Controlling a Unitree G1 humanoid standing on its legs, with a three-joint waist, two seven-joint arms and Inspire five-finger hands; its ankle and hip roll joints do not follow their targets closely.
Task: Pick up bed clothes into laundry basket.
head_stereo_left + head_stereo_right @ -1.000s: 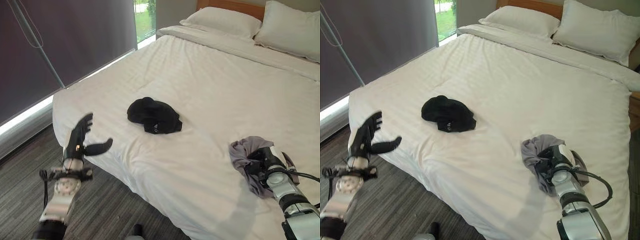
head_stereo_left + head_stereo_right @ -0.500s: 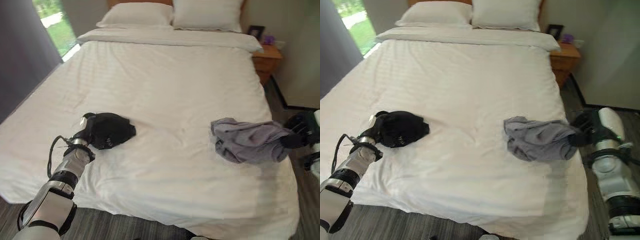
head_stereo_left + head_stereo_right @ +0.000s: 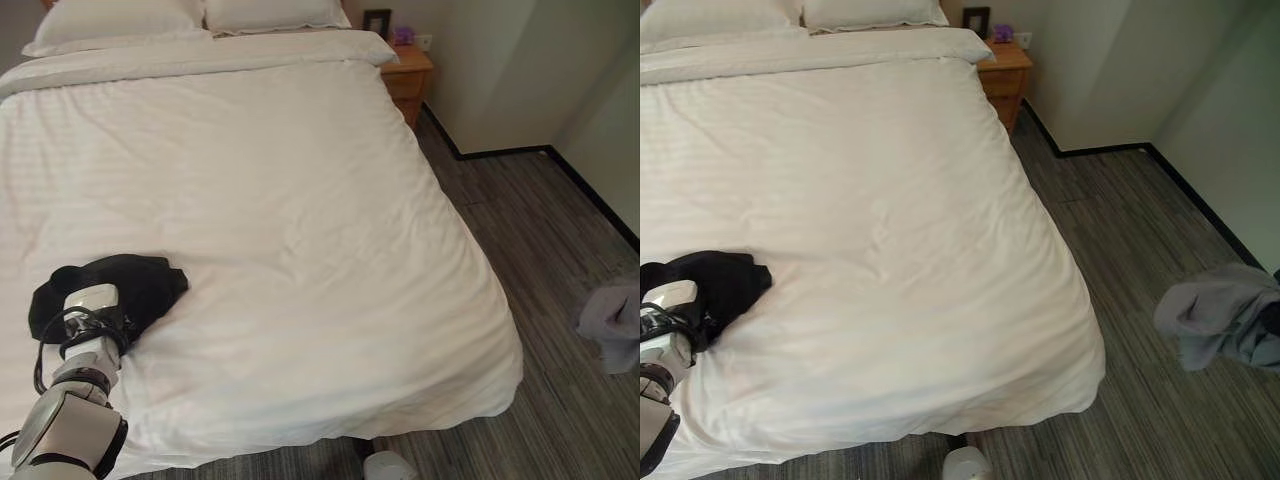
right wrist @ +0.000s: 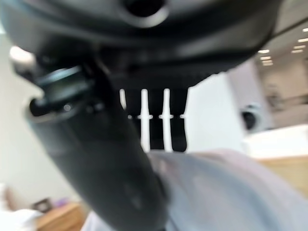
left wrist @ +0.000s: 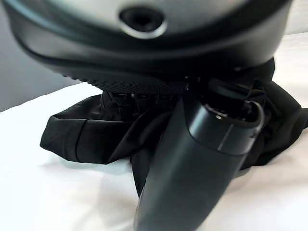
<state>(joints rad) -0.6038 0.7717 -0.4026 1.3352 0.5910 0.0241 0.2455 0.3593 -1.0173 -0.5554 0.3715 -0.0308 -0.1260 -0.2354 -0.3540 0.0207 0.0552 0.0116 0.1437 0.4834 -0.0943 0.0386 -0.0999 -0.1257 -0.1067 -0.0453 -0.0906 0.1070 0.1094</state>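
Grey garment (image 3: 1215, 315): held in the right hand (image 4: 96, 159), off the bed, hanging over the striped floor (image 3: 520, 220) at the bed's right side. In the right wrist view the thumb lies against the cloth and the fingers (image 4: 154, 115) reach straight past it, so the piece looks pinched between them.

Black garment (image 3: 140, 285): on the white bed (image 3: 250, 190), near its front left corner. The left hand (image 5: 192, 144) rests on it; the left wrist view shows the thumb pressed into the folds and the fingers pressed against the cloth, a grip not yet formed, the piece not yet lifted.

Laundry basket: not located in these views.

Progress, as judged: one piece off the bed and carried, one touched but not yet gripped, neither delivered. Both have yet to reach the basket.

Surroundings: two pillows (image 3: 150, 15) at the head; wooden nightstand (image 3: 408, 75) beside the bed, small items on top; white round part at the bottom of the view, the robot's own body.
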